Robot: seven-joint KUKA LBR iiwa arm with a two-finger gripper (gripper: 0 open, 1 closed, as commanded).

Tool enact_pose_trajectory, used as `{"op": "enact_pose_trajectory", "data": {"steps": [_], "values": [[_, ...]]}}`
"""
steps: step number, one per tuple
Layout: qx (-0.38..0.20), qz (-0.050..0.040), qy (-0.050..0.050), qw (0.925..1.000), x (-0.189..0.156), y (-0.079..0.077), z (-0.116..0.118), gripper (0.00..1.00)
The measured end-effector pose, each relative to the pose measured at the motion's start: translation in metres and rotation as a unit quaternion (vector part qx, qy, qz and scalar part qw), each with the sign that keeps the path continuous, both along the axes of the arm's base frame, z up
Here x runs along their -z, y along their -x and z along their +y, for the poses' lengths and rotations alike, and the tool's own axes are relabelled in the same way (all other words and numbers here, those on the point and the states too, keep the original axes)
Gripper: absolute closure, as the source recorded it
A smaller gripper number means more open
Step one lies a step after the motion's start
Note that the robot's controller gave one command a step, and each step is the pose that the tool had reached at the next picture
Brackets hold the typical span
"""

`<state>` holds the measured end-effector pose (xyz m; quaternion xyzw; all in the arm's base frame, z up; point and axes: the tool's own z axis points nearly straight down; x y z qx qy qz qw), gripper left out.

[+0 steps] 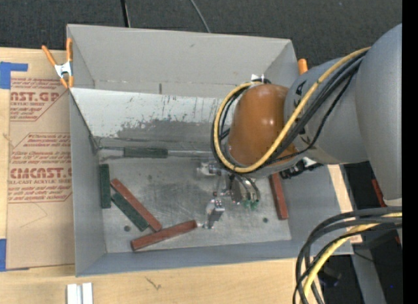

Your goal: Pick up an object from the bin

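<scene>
Several flat bars in bin [83,185] | gripper [214,216] low nr right end of red-brown bar [163,235], front-centre | pincer apart/together: can't tell | dk-green bars [104,185] far left

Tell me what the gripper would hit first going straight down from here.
Probably the bare bin floor, just right of the end of the reddish-brown stick. The gripper hangs close beside that end, so it might clip it; depth is unclear.

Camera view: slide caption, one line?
Pincer in the grey bin, by the right end of a red-brown bar; other bars lie left.
</scene>
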<state>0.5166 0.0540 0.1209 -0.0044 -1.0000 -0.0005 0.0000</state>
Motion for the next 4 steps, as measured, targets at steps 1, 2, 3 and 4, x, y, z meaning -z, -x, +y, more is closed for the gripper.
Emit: {"op": "enact_pose_trajectory", "data": {"steps": [1, 2, 3, 4], "values": [[0.0, 0.0, 0.0, 1.0, 0.0, 0.0, 0.0, 0.0], [-0.12, 0.0061, 0.001, 0.9927, 0.049, 0.021, 0.044, 1.0], [-0.12, 0.0058, 0.001, 0.9927, 0.049, 0.021, 0.044, 1.0], [-0.177, -0.0043, 0.0, 0.9843, -0.164, -0.009, 0.038, 1.0]]}}
